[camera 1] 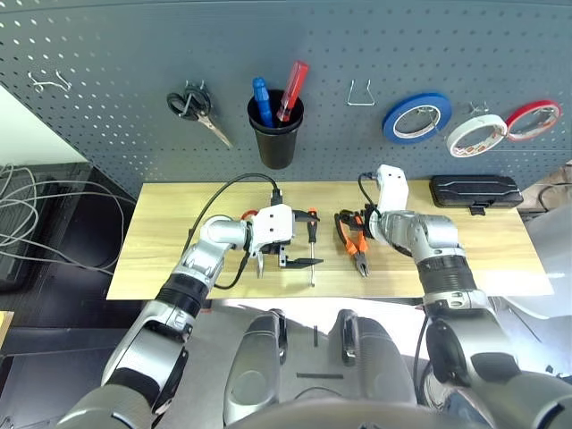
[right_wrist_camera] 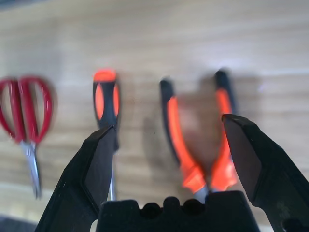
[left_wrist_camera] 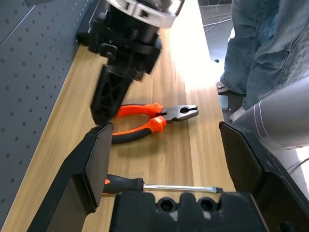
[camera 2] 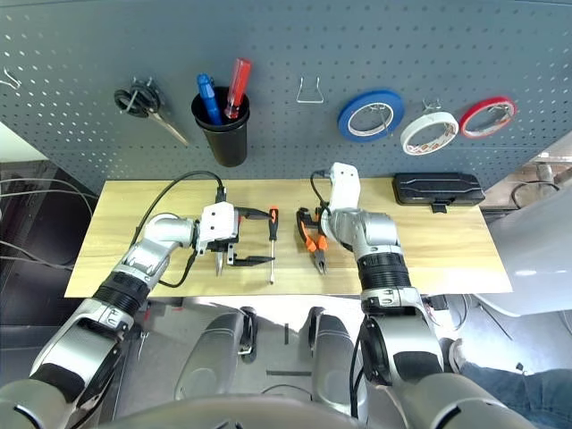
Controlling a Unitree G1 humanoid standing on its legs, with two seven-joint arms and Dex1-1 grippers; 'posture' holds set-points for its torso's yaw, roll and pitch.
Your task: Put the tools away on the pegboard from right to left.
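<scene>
Partly, left gripper [camera 1: 299,260] hides red-handled scissors [right_wrist_camera: 26,108].

We find no readable text, labels, brand names, numbers or signs anywhere in these views.

A wooden table [camera 1: 161,234] sits at six o'clock below the board. A black case [camera 1: 475,190] lies at its three o'clock end. Blue tape [camera 1: 416,117], red tape [camera 1: 534,119] and black-handled scissors [camera 1: 191,107] hang above. Jeans-clad legs [left_wrist_camera: 263,46] stand beside the table.
</scene>
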